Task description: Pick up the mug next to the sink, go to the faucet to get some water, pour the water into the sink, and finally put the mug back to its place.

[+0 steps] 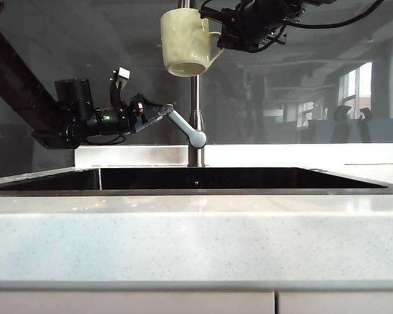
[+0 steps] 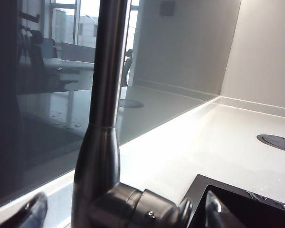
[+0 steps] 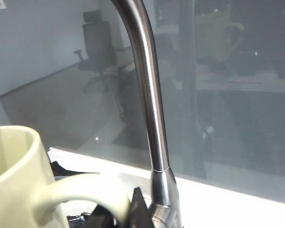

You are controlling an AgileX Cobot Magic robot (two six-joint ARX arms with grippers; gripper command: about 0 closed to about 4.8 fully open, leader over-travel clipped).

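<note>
The cream mug hangs high above the sink, in front of the faucet pipe. My right gripper is shut on its loop handle. In the right wrist view the mug is close beside the steel faucet, and a dark fingertip presses on the handle. My left gripper is open at the end of the slanted lever. Its fingers stand on either side of the lever's tip. No water shows.
A pale speckled stone counter runs along the front of the sink. Behind the faucet a dark glass backsplash rises. A round dark disc sits in the counter beyond the sink corner.
</note>
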